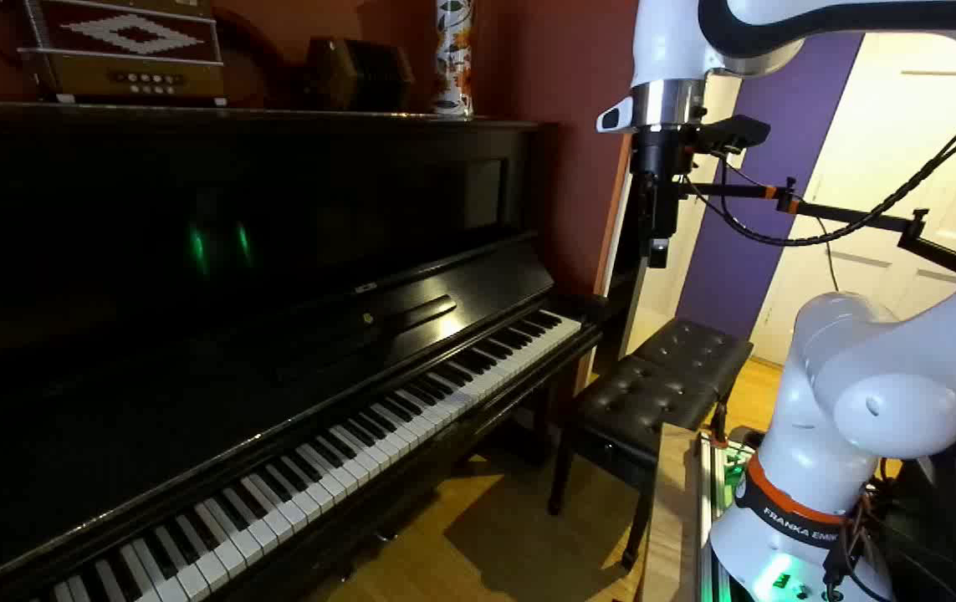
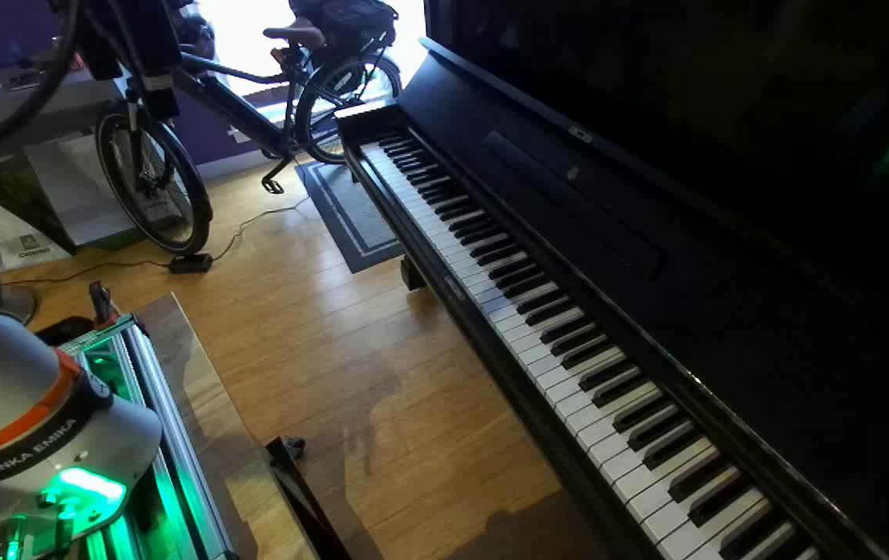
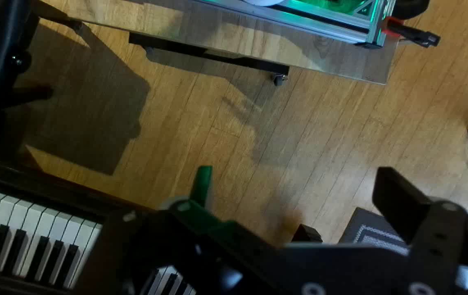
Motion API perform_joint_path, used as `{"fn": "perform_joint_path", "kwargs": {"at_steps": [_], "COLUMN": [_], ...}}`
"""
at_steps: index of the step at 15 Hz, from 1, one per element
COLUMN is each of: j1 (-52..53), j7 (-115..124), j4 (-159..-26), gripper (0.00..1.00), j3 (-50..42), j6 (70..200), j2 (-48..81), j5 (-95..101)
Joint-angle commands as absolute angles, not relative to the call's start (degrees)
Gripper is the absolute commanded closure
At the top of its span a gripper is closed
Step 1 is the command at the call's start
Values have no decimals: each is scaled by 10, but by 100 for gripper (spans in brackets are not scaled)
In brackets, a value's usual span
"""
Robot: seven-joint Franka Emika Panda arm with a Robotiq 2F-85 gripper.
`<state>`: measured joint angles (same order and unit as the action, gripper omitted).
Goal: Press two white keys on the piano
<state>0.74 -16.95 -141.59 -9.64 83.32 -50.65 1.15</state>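
Observation:
The glossy black piano (image 1: 344, 259) runs along the wall in an exterior view, and its black front panel (image 2: 693, 257) also shows in an exterior view. Its row of white keys (image 1: 327, 489) is uncovered; the white keys (image 2: 526, 338) also show there, and part of them (image 3: 33, 217) at the lower left in the wrist view. My gripper (image 1: 656, 251) points down, higher than the keyboard and apart from it. In the wrist view my gripper (image 3: 294, 182) has its fingers wide apart, with floor, a corner of a dark mat and a small black block seen between them. The gripper's body hides part of the keyboard there.
A black padded bench (image 1: 653, 376) stands by the piano's far end. The robot's stand (image 2: 211, 412) is across from the keyboard. A bicycle (image 2: 257, 124) and a dark mat (image 2: 351, 214) lie beyond. A tall patterned vase (image 1: 453, 58) and an accordion (image 1: 126, 50) stand atop the piano.

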Motion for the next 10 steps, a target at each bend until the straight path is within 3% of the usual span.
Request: {"fn": "perform_joint_path", "kwargs": {"at_steps": [1,10], "j1": [7,10], "j7": [-170,-164], "j4": [-1415,-1412], "gripper": [0,0], "j3": [-96,-88], "j6": [832,850], "j2": [-506,-494], "j5": [11,10]}}
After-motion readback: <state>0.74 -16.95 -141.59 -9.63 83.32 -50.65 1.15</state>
